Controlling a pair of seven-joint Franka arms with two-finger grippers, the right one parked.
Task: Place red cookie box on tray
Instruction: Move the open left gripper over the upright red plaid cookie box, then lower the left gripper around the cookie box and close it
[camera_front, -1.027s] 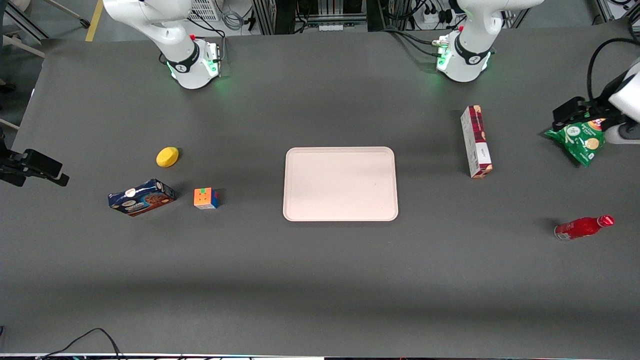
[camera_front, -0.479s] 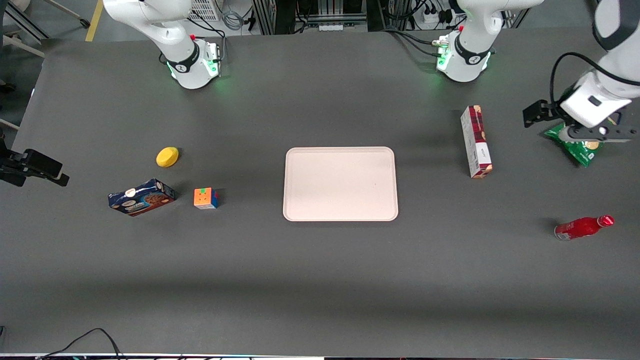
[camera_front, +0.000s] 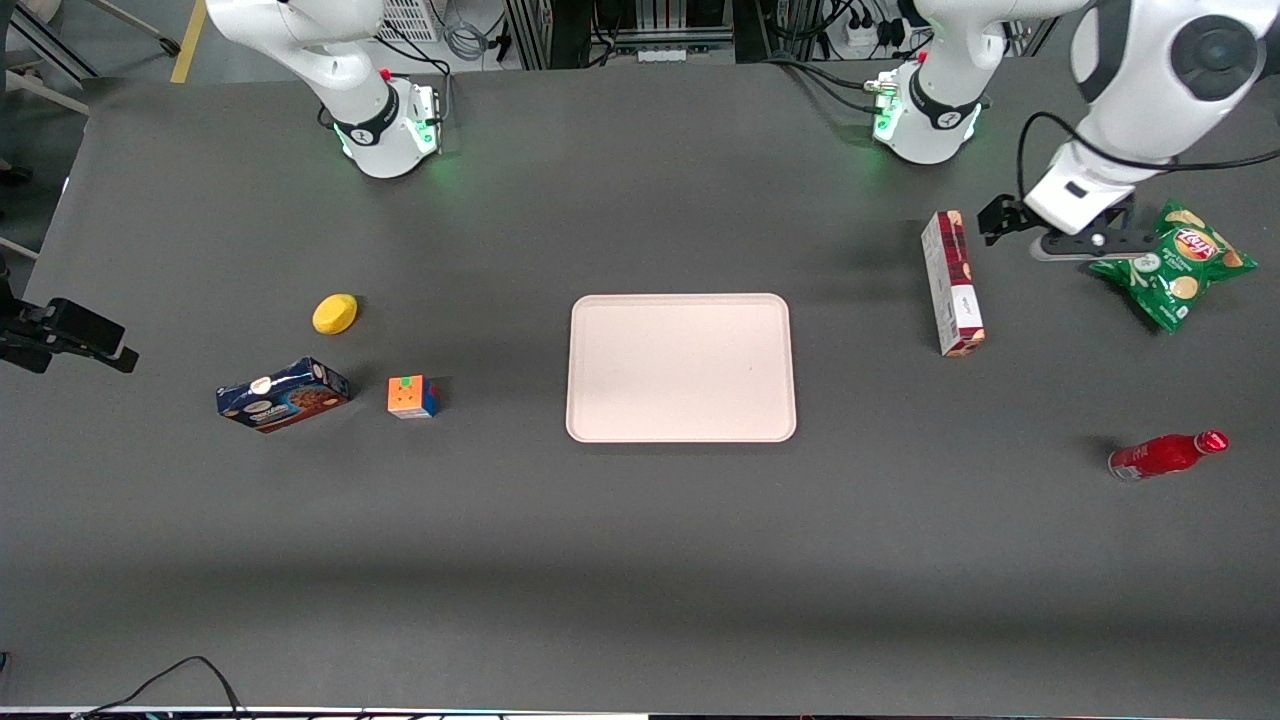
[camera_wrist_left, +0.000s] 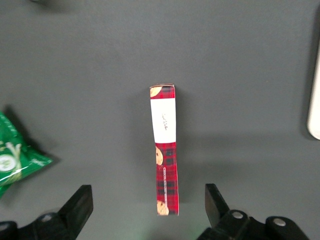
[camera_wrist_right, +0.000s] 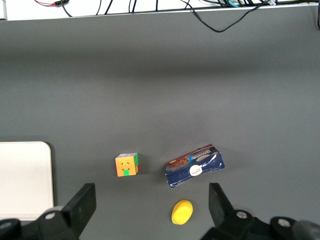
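Gripper (camera_front: 1062, 243) spread wide, empty, upper right of frame beside red cookie box (camera_front: 953, 284), lying well apart from tray (camera_front: 681, 367); likely light, stiff cardboard, best pinched across narrow middle.

We see glossy white rounded arm shells, dark grey joint caps, black band at each base. Green lights glow on both bases, small red button beside the left one. Black cable loops along working arm's wrist. End effector (camera_front: 1085, 240): white housing, black fingers (camera_wrist_left: 80, 205) spread wide, silver screws on finger mounts.
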